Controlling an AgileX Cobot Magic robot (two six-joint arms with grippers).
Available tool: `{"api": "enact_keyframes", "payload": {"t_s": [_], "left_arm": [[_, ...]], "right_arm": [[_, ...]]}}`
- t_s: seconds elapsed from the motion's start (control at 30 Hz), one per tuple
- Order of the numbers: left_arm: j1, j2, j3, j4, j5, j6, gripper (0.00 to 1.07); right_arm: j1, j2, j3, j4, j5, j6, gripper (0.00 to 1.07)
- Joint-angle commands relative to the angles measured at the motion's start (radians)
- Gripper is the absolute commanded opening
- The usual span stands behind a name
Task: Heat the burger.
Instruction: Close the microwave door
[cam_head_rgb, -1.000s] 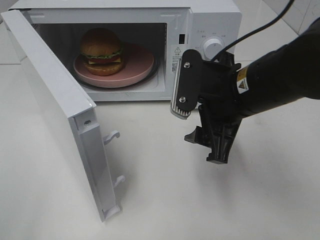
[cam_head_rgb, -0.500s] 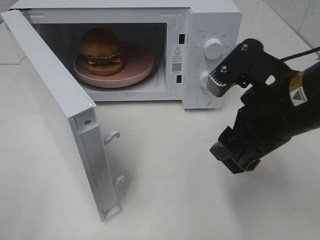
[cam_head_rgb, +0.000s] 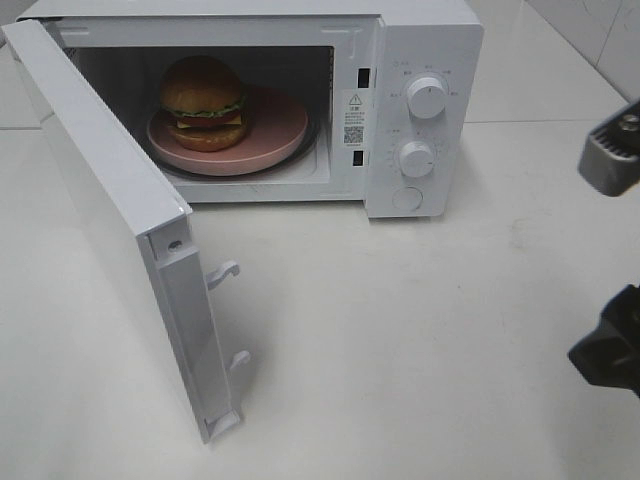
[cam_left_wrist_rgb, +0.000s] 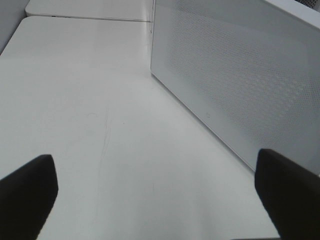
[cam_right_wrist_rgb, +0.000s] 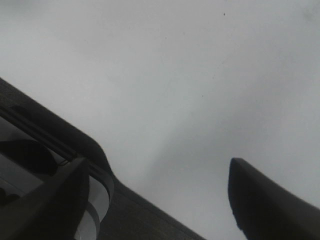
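The burger (cam_head_rgb: 203, 100) stands upright on a round pink plate (cam_head_rgb: 275, 135) inside the white microwave (cam_head_rgb: 425, 40), toward the left of the cavity. The microwave door (cam_head_rgb: 110, 200) hangs wide open to the left. My right gripper (cam_head_rgb: 615, 258) is at the far right edge of the exterior view, well away from the microwave, with its jaws apart and empty. In the right wrist view the right gripper (cam_right_wrist_rgb: 157, 175) shows only bare table between its fingers. My left gripper (cam_left_wrist_rgb: 155, 170) is open and empty beside a perforated white panel of the microwave (cam_left_wrist_rgb: 235, 85); it is out of the exterior view.
Two knobs (cam_head_rgb: 427, 97) and a round button sit on the microwave's right panel. The open door's latch hooks (cam_head_rgb: 225, 272) jut out over the white table (cam_head_rgb: 400, 340). A dark rail-like part (cam_right_wrist_rgb: 50, 145) shows in the right wrist view.
My right arm has pulled back from in front of the microwave's control panel to the far right edge of the view. The burger, plate and door have not moved.
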Motion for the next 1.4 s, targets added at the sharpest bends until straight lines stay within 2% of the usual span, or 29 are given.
{"api": "enact_keyframes", "payload": {"t_s": [0.03, 0.33, 0.67, 0.87, 0.93, 1.4], "left_arm": [[0.000, -0.015, 0.000, -0.002, 0.004, 0.000, 1.00], [0.000, -0.015, 0.000, -0.002, 0.004, 0.000, 1.00], [0.000, -0.015, 0.000, -0.002, 0.004, 0.000, 1.00], [0.000, -0.015, 0.000, -0.002, 0.004, 0.000, 1.00], [0.000, -0.015, 0.000, -0.002, 0.004, 0.000, 1.00], [0.000, -0.015, 0.000, -0.002, 0.004, 0.000, 1.00]], "right_arm": [[0.002, -0.053, 0.006, -0.002, 0.071, 0.011, 0.75], [0.002, -0.317, 0.006, -0.013, 0.194, -0.008, 0.76], [-0.001, -0.534, 0.006, -0.042, 0.247, 0.005, 0.76], [-0.002, -0.572, 0.006, -0.059, 0.264, 0.027, 0.76], [-0.065, -0.597, 0.006, -0.061, 0.271, 0.026, 0.76], [-0.216, -0.683, 0.034, -0.057, 0.242, 0.001, 0.76]]}}
